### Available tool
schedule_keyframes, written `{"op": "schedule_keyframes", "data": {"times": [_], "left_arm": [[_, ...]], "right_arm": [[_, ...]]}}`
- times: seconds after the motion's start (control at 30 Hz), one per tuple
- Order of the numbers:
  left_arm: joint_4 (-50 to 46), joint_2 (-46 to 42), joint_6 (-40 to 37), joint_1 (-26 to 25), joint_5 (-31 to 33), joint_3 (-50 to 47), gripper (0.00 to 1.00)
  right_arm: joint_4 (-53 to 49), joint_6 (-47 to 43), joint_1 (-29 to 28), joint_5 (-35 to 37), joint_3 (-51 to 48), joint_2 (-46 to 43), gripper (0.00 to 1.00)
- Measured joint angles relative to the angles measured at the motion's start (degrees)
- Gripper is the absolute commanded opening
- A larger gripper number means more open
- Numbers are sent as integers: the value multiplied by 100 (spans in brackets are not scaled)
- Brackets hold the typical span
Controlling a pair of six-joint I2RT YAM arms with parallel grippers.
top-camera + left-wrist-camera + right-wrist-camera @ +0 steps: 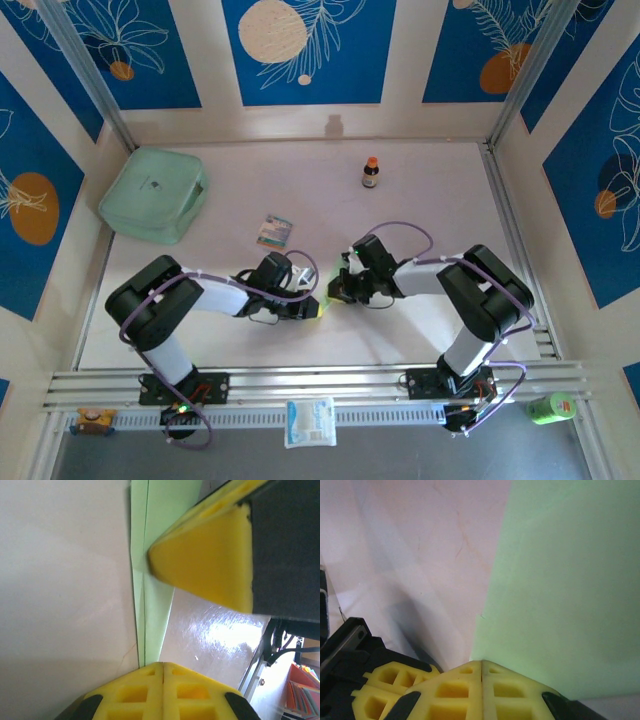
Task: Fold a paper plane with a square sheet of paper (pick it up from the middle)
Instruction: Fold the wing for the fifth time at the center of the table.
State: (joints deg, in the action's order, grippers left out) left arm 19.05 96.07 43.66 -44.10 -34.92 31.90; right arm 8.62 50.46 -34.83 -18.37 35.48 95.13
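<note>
**Fold to be pressed flat with both claws closed**

The left claw (163, 672) is seen fully closed, its yellow tips meeting with no gap. Whether the paper's edge is nipped between them cannot be told. Directly ahead of those tips, the square sheet of paper (152, 605) runs away as a narrow folded strip with a crease line along it, lying on the table (60, 580). Further ahead and to the right, a yellow finger (210, 565) of the right claw (481, 667) is set against the strip.

The right claw is likewise closed. The sheet spreads ahead and to the right of its tips, one edge meeting them, and a hold on it cannot be confirmed. From above, the two claws are seen tip to tip, with only a sliver of green between them.

The step is judged to be the flattening of a fold. It would be done best with one claw used as an anchor and the other drawn along the crease, away from the anchor. Light pressure is advised so that the thin paper is not dragged, buckled or torn. The layered edges should be checked for alignment before the crease is sharpened.
</note>
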Motion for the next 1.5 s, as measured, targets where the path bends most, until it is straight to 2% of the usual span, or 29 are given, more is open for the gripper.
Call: {"op": "schedule_keyframes", "data": {"times": [0.2,0.47,0.63,0.87,1.33,1.5], "left_arm": [[-76,-81,0,-7,28,-22,0],[-846,-820,-157,-28,356,258,0],[-973,-448,-240,-28,411,831,0],[-1038,243,-256,-28,409,1062,0],[-1263,605,-308,-28,363,1279,0],[-1231,643,-302,-24,310,1279,0]], "right_arm": [[28,0,149,-9,2,0,6],[39,0,153,-22,2,2,6],[42,0,160,-33,2,4,6],[61,17,179,-76,2,28,6],[85,57,262,-122,2,48,6],[164,59,404,-358,9,151,6]]}}
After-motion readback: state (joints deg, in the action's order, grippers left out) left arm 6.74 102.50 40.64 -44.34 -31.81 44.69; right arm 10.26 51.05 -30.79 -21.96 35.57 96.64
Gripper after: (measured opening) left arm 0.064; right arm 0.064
